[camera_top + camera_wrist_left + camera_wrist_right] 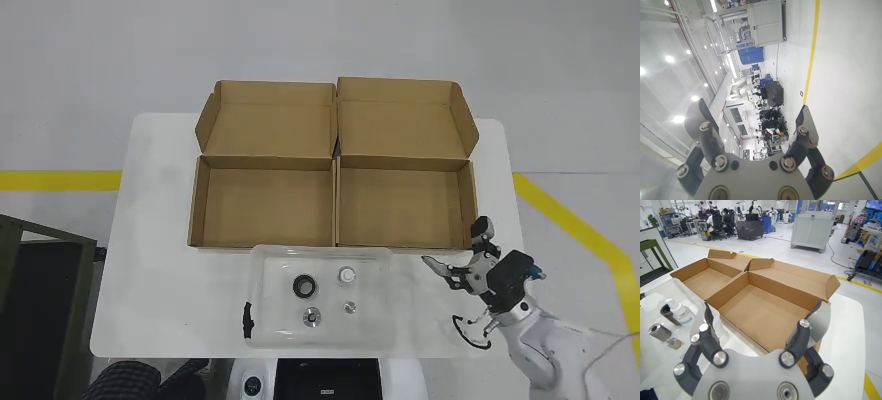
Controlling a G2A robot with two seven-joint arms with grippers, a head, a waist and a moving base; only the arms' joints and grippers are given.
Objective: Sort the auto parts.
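Note:
A clear plastic tray at the table's front holds a black ring-shaped bushing, a small white bottle, a steel cylinder and a small metal fitting. My right gripper hovers open and empty to the right of the tray, by the right box's near corner. In the right wrist view the right gripper frames that box, with the bottle, bushing, cylinder and fitting off to one side. My left gripper is open and empty, pointing out at the room.
Two open, empty cardboard boxes stand side by side behind the tray, the left box and the right box, lids folded back. A small black piece sits at the tray's left edge. Bare white table flanks the boxes.

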